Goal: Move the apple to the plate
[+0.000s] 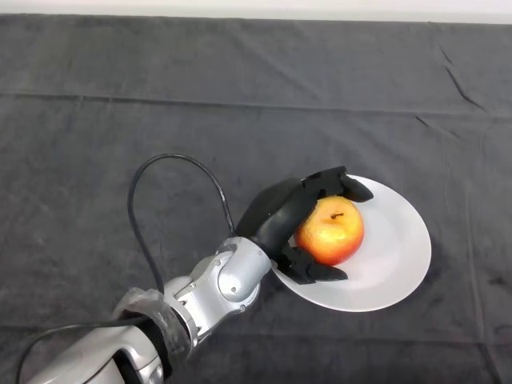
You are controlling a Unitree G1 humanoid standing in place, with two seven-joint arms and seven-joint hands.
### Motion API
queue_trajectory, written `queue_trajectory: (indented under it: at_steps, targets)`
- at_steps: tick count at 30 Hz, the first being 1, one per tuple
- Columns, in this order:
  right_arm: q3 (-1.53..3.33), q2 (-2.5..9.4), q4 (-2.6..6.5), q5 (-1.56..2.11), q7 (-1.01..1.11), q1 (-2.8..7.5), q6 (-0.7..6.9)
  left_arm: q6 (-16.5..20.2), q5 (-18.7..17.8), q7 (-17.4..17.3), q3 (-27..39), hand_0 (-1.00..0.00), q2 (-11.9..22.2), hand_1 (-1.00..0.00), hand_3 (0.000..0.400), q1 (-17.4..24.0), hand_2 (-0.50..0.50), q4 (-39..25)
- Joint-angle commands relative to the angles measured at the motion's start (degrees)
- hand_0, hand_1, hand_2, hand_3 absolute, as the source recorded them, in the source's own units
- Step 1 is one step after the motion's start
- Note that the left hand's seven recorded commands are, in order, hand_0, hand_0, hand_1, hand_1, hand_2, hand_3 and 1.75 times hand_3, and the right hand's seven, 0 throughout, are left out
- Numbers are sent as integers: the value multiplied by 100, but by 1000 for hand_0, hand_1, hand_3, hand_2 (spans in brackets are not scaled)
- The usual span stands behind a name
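Note:
A red and yellow apple [332, 232] with its stem up sits over the left part of a white plate [392, 248] on the dark cloth. My left hand [280, 216] wraps it from the left: the fingers [340, 182] curl over its far side and the thumb [316, 270] hooks round its near side. Whether the apple rests on the plate or hangs just above it cannot be told. The silver-grey arm [224, 280] comes in from the lower left.
The dark cloth [160, 120] covers the whole table, with creases at the far right. A pale strip of the table's far edge [320, 10] runs along the top.

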Motion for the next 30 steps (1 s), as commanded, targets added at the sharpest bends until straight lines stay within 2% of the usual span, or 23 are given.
queue_trajectory:
  at_steps: [1, 10, 16, 23, 30]
  targets:
    - [-136, 459, 715, 9, -11, 614, 507, -10, -107, -43, -95, 0, -49, 0, 0, -421, 0, 220]
    - [-152, 457, 723, -8, -12, 612, 502, -64, -295, -123, 78, 0, 27, 0, 0, -588, 0, 358]
    - [-162, 456, 727, -18, -13, 611, 499, -218, -431, -238, 446, 0, 228, 0, 0, -746, 0, 449]
    - [-174, 456, 729, -30, -15, 610, 498, -471, -570, -336, 1032, 0, 669, 0, 0, -816, 0, 401]
    - [-183, 455, 728, -41, -16, 611, 498, -684, -674, -339, 1635, 0, 1247, 0, 0, -673, 0, 104]
